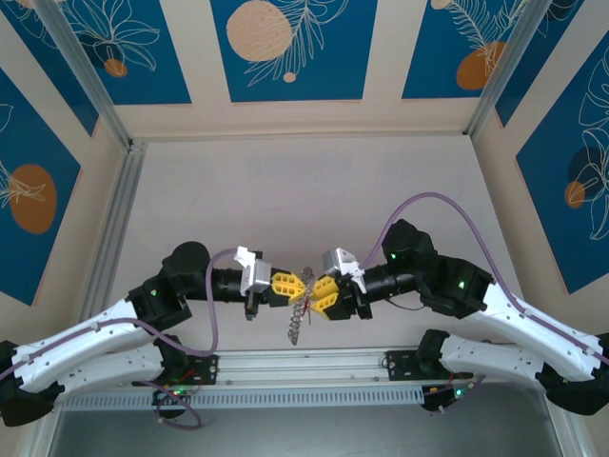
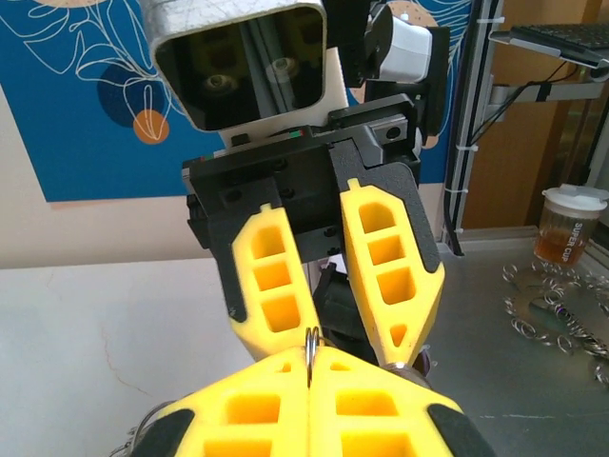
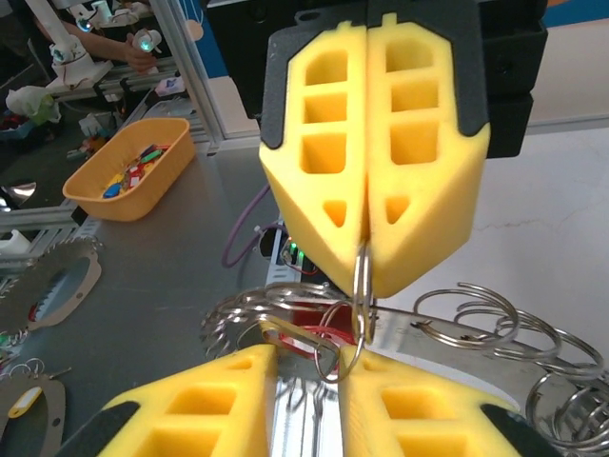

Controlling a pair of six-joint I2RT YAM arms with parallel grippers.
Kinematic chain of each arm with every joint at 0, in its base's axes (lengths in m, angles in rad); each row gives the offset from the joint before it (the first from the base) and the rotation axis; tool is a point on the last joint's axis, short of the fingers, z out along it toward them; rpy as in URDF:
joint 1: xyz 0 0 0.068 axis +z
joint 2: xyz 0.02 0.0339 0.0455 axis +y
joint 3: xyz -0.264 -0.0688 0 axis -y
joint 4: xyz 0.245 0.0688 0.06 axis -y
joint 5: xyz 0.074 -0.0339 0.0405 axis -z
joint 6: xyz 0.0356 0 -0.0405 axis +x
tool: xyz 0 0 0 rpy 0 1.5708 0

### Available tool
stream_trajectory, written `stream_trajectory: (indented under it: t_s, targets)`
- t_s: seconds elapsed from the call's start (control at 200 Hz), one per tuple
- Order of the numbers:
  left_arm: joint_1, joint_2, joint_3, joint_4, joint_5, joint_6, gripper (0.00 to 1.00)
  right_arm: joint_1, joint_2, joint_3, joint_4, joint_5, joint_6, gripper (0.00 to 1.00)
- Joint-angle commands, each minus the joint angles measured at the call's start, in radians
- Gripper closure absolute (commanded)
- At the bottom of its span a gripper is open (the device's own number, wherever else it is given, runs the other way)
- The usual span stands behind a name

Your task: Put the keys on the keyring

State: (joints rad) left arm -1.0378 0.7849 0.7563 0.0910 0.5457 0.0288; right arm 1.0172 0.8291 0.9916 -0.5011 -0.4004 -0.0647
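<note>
Right end effector, lower centre of its wrist view: fingers slightly spread, keyring's lower arc in the gap. Left end effector above, pressed together, pinching ring's top edge-on, prob. to steady it for threading. Linked rings dangle below, btwn both.

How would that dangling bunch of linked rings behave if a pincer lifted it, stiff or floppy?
Likely floppy: the linked rings hang as a loose chain below the left pincer, so they would probably swing. Possibly slippery too: the thin keyring is smooth metal pinched only at its edge. Their overlapping loops may tangle.
</note>
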Motion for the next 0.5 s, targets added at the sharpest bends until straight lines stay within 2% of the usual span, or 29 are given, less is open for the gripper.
stream_trajectory:
  t_s: [0.0, 0.2, 0.41, 0.495]
  targets:
    - [0.011, -0.004, 0.032, 0.073, -0.010, 0.011, 1.00, 0.007, -0.024, -0.018, -0.013, -0.016, 0.003, 0.81]
    - [0.010, -0.007, 0.037, 0.074, -0.004, 0.011, 1.00, 0.007, -0.026, -0.022, -0.006, 0.005, 0.004, 0.94]
    - [0.010, -0.007, 0.041, 0.081, 0.024, 0.003, 1.00, -0.008, -0.014, -0.033, 0.002, -0.005, 0.012, 0.97]
    - [0.010, -0.009, 0.044, 0.072, 0.021, 0.006, 1.00, -0.013, -0.010, -0.031, -0.006, -0.005, 0.020, 0.95]
